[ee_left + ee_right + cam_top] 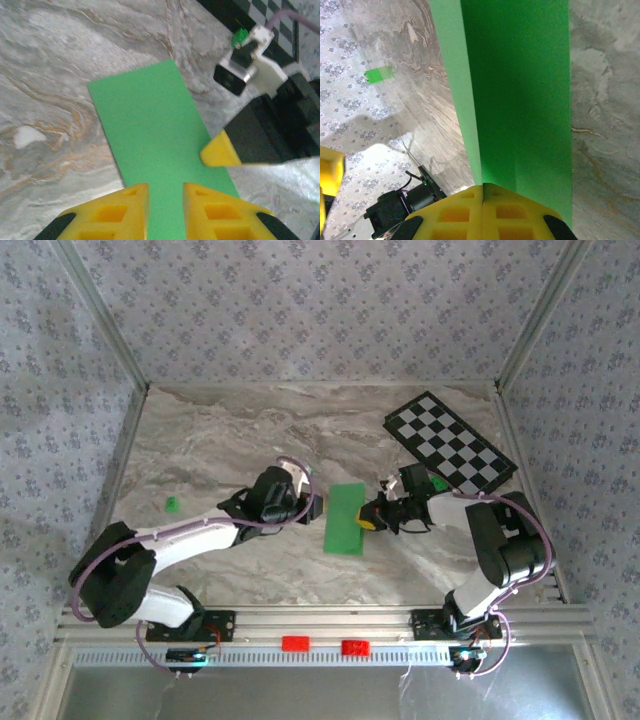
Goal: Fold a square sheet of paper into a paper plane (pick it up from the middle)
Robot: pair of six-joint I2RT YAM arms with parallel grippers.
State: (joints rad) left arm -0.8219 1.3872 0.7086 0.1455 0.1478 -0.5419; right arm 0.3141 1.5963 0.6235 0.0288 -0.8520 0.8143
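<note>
Nearest, right claw [482, 192] is clamped on paper [346, 518]; left claw [166, 192] is narrowly parted over its other edge. Paper lies on counter [200, 430], near-left of board [450, 442]. Step, judged: creasing the half fold. Next needs firm pressing along the crease.

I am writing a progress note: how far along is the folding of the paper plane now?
Done: the square sheet of paper lies as a narrow rectangle, seemingly folded in half. In hand: the right gripper is shut on one edge; the left gripper stands slightly open at another edge. Left: the nose and wing folds; no pointed shape shows yet.
</note>
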